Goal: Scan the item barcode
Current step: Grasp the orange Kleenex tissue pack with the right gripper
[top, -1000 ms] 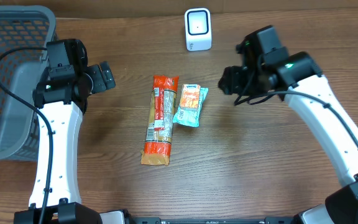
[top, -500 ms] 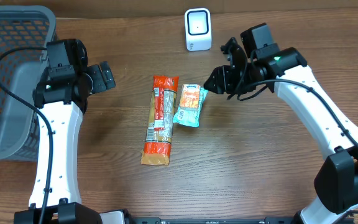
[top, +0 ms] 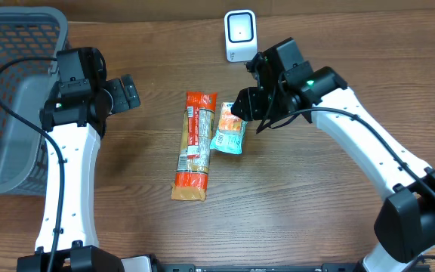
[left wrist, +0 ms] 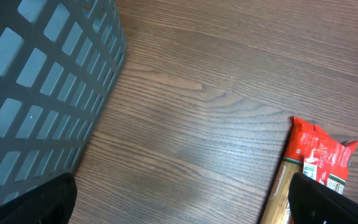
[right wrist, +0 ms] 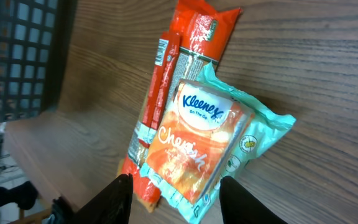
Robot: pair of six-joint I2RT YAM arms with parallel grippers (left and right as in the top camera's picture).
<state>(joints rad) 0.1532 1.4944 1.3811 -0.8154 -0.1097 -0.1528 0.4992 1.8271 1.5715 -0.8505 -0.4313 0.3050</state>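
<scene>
A teal and orange Kleenex tissue pack [top: 229,128] lies flat on the wooden table, beside a long red and orange packet [top: 195,143]. My right gripper [top: 239,107] hangs over the tissue pack's far end. In the right wrist view the pack [right wrist: 204,143] is wider than the gap between the two black fingers [right wrist: 118,200] and spreads past the right one; the gripper [right wrist: 179,202] is open. The white scanner [top: 240,35] stands at the back of the table. My left gripper [top: 131,92] is wide open over bare wood [left wrist: 179,208], with the red packet's end [left wrist: 319,155] to its right.
A grey mesh basket [top: 13,98] fills the table's left side, close to the left arm, and shows as a grid wall in the left wrist view [left wrist: 36,93]. The basket [right wrist: 23,56] also appears far off in the right wrist view.
The right arm has swung left and down from beside the scanner to over the tissue pack, its fingers narrowing. The left arm has not moved.
</scene>
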